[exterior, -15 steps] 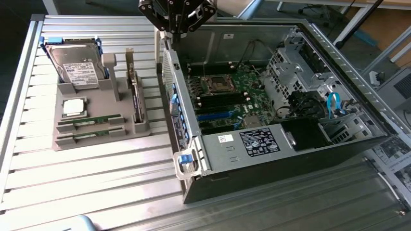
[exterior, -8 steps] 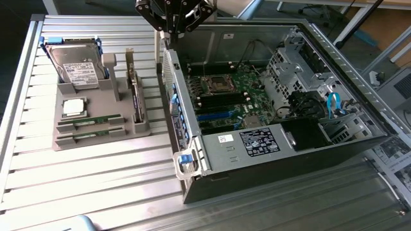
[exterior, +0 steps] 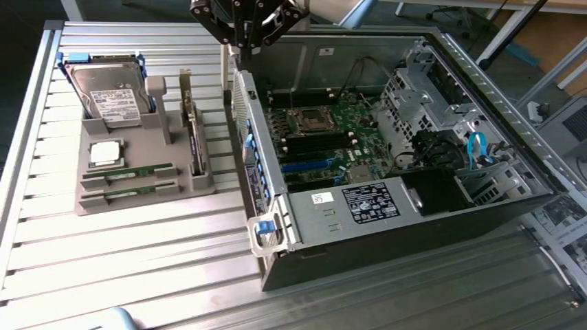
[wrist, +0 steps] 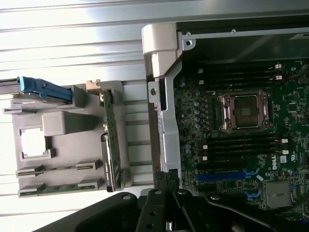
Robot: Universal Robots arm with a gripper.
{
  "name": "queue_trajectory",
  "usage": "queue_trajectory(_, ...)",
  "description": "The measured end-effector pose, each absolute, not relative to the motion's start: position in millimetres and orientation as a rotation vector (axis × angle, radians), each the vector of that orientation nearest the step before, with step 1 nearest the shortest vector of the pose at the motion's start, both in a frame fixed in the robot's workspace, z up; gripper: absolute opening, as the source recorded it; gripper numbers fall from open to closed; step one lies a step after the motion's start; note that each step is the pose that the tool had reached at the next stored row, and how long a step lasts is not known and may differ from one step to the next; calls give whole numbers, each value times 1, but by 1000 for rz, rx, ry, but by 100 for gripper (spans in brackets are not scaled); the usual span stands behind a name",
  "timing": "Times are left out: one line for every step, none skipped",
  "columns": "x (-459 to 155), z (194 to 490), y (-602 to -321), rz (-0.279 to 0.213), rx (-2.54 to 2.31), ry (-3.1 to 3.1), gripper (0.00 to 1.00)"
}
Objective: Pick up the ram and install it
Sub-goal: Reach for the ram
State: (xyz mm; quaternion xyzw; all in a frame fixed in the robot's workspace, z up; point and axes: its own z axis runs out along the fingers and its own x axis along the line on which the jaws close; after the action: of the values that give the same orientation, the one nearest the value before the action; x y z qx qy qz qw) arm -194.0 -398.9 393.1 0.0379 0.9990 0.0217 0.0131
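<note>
gripper [wrist: 167, 193] shut and empty; we see it above the pc case's [exterior: 458, 227] rear wall; ram [exterior: 128, 172] sits in the grey holder's [exterior: 137, 184] near-edge slot, well apart toward the exterior view's left, long axis along that edge

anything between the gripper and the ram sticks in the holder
Nothing visible. The gripper hangs over the case wall, and both ram sticks lie uncovered in the holder. An upright card stands beside them, not over them.

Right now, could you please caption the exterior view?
Shut black tool hangs over edge of open black computer case; thin green ram sticks lie in grey tray.
</note>
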Motion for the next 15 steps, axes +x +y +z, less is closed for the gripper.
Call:
queue_trajectory(-195, 393, -399, 68, 118, 3112, 11)
queue_trajectory(-196, 393, -399, 68, 118, 3112, 11)
queue_trajectory(-196, 393, -399, 68, 118, 3112, 11)
queue_trajectory(-197, 393, -399, 68, 118, 3112, 11)
queue_trajectory(-197, 393, -399, 68, 118, 3113, 11)
queue_trajectory(-198, 393, -399, 68, 118, 3112, 11)
queue_trajectory(-198, 393, -399, 68, 118, 3112, 11)
queue_trajectory(-199, 393, -399, 68, 118, 3112, 11)
queue_trajectory(-199, 393, -399, 68, 118, 3113, 11)
queue_trajectory(-200, 393, -399, 68, 118, 3113, 11)
queue_trajectory(-201, 393, -399, 68, 118, 3112, 11)
queue_trajectory(-201, 393, -399, 68, 118, 3113, 11)
queue_trajectory(-202, 393, -399, 68, 118, 3112, 11)
queue_trajectory(-203, 393, -399, 68, 118, 3112, 11)
queue_trajectory(-203, 393, -399, 67, 118, 3113, 11)
